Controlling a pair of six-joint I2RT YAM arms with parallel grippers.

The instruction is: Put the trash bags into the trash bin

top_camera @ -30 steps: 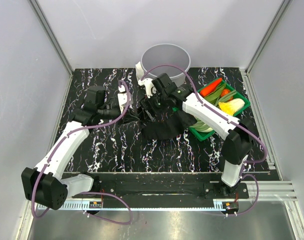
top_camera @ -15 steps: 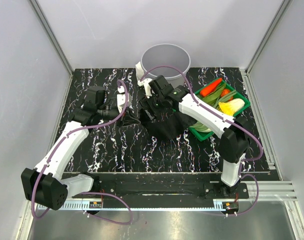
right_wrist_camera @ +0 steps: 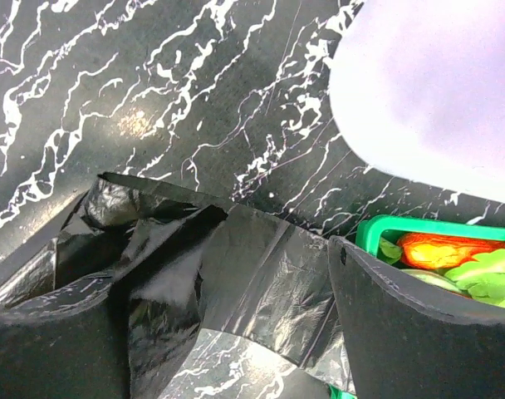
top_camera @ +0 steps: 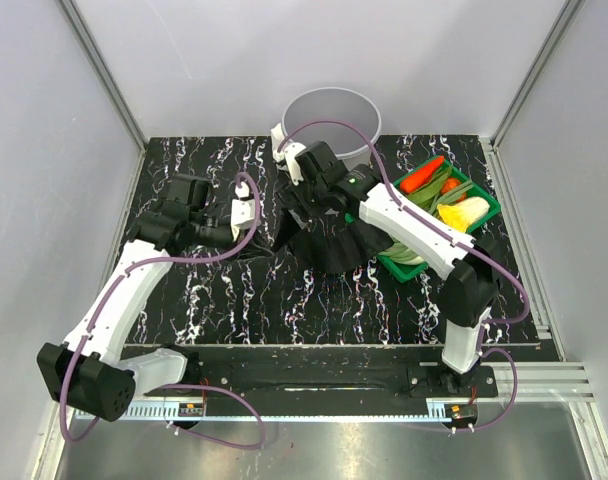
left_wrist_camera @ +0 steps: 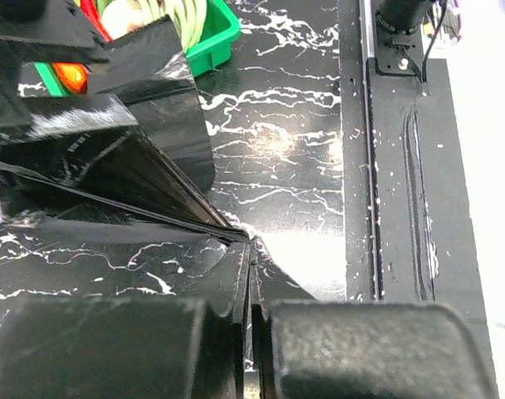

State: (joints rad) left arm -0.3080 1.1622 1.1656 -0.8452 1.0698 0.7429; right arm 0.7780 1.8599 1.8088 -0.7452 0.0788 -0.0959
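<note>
The black trash bag (top_camera: 329, 240) hangs in a bunched fan between both grippers, just in front of the light-grey trash bin (top_camera: 332, 118). My left gripper (top_camera: 259, 228) is shut on the bag's left corner; in the left wrist view the jaws (left_wrist_camera: 251, 258) pinch the film, and the bag (left_wrist_camera: 111, 166) fans out to the upper left. My right gripper (top_camera: 319, 205) is above the bag near the bin. In the right wrist view it (right_wrist_camera: 223, 266) is wide open, with the bag (right_wrist_camera: 261, 283) stretched across between its fingers. The bin (right_wrist_camera: 435, 83) is at the upper right there.
A green basket of vegetables (top_camera: 484, 200) stands right of the bag, close to the right arm; it also shows in the left wrist view (left_wrist_camera: 223, 33) and the right wrist view (right_wrist_camera: 377, 226). A small white object (top_camera: 279, 135) sits by the bin's left side. Cage posts border the table.
The bag has been drawn up off the table into a taut fan. My right gripper has moved towards the bin. My left gripper has shifted slightly towards my base, still holding its corner.
</note>
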